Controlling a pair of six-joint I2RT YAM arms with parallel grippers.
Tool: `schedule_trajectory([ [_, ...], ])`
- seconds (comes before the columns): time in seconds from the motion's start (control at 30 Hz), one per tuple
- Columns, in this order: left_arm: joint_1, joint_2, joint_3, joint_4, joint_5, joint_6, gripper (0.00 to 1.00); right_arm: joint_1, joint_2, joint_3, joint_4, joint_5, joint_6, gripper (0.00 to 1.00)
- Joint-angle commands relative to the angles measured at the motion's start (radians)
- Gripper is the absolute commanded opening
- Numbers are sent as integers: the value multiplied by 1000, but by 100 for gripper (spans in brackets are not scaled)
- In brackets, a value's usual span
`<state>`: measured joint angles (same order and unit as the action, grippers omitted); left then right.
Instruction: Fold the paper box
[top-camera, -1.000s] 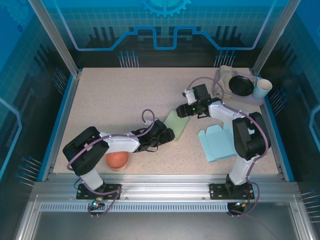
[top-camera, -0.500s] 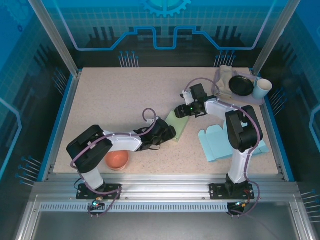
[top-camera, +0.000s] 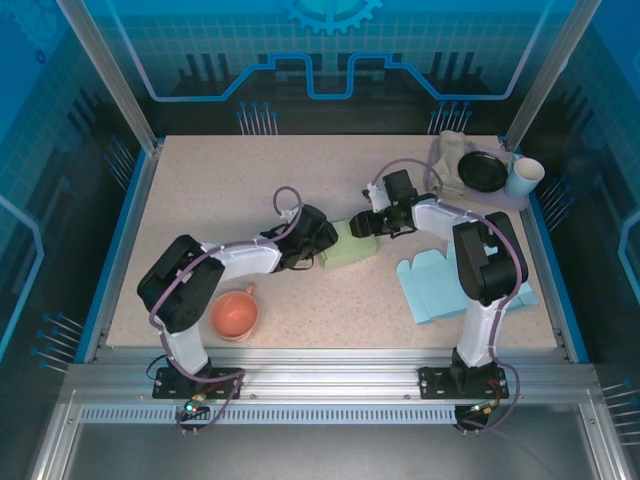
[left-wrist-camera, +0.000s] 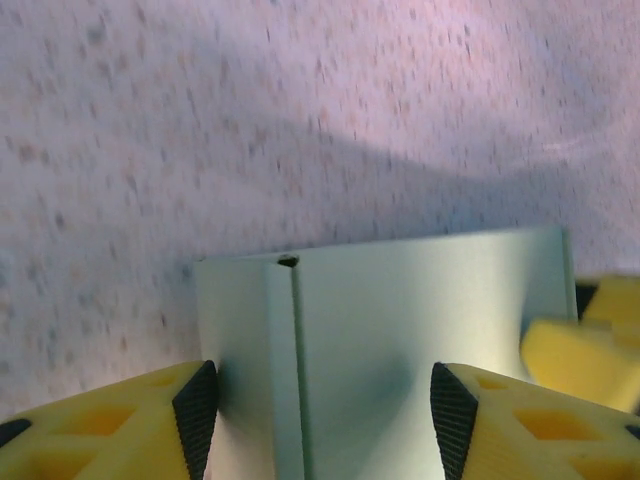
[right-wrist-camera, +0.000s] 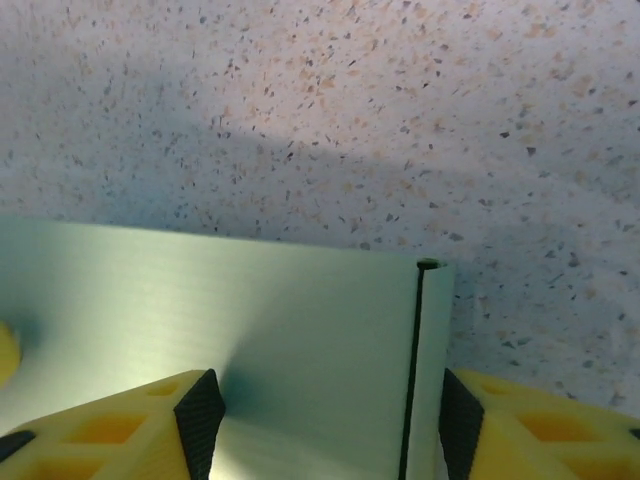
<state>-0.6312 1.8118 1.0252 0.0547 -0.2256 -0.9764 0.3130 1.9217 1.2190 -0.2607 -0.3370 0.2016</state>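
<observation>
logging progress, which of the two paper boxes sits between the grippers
The pale green box, mid-table between the left gripper and right gripper. The light blue box lies flat beside the right arm, untouched.

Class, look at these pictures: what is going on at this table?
Both arms meet at the green paper box blank mid-table. The left gripper and the right gripper each straddle one end of it, jaws apart. A blue blank lies flat near the right arm's base.

table (top-camera: 220, 190) w/ cup (top-camera: 234, 314), blue sheet (top-camera: 430, 295), prob. tray (top-camera: 500, 200)
</observation>
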Motion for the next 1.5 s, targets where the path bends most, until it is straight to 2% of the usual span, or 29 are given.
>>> schedule_trajectory([
  [0.0, 19, 57, 65, -22, 16, 65, 60, 9, -27, -13, 62, -129, 115, 59],
  [0.17, 91, 101, 114, -35, 41, 88, 60, 33, -32, 7, 115, -125, 186, 58],
  [0.4, 186, 126, 230, -114, 74, 186, 60, 66, 22, 102, 147, -86, 250, 58],
  [0.67, 308, 181, 347, -211, 104, 261, 61, 120, 198, 332, 142, -63, 315, 58],
  [1.03, 494, 257, 403, -231, 107, 360, 61, 216, 445, 649, 110, -37, 359, 58],
  [1.3, 595, 274, 369, -187, 163, 355, 66, 241, 473, 661, 106, 10, 342, 60],
  [1.47, 604, 222, 344, -176, 181, 353, 71, 230, 338, 558, 62, 87, 271, 61],
])
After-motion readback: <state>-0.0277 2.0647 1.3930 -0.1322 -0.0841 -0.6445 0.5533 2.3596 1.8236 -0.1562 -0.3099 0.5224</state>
